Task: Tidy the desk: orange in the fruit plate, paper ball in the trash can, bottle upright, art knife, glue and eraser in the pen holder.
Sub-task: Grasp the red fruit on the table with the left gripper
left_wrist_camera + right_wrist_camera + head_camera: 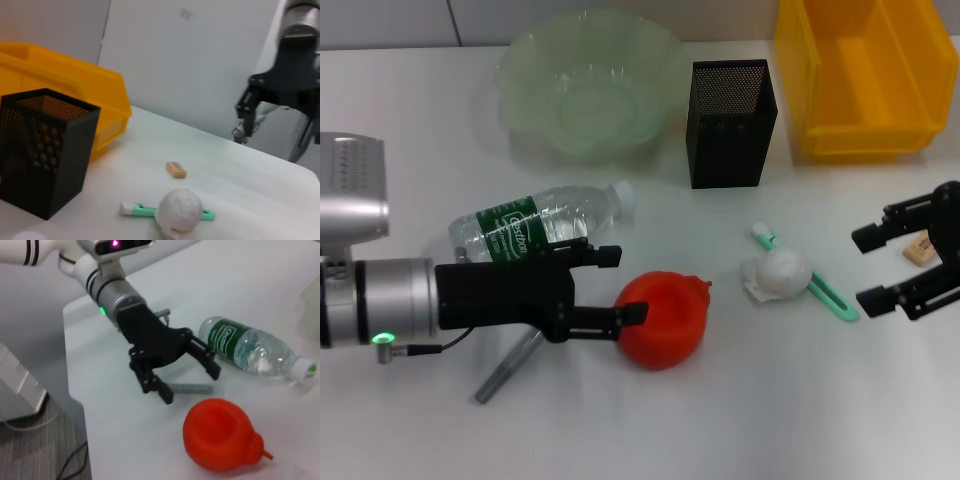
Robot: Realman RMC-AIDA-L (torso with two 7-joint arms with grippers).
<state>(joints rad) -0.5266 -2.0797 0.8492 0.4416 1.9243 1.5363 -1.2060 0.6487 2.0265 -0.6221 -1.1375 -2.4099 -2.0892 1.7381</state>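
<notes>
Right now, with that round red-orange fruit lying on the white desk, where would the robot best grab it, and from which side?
Probably across the round red-orange fruit's widest middle, coming in level from the robot's left. The open left gripper is already right beside it there. Its dimple points up and a small nub sticks out on the far side, so the smooth flanks look safest.

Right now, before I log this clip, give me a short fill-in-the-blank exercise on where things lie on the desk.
1. The clear plastic water bottle with the green label lies on its ____.
2. The crumpled white paper ball rests on a thin ____ stick.
3. The open left pincer is right beside the red-orange ____.
4. The small tan eraser lies between the fingers of the open ____ pincer.

Missing words: side; green; fruit; right
</notes>
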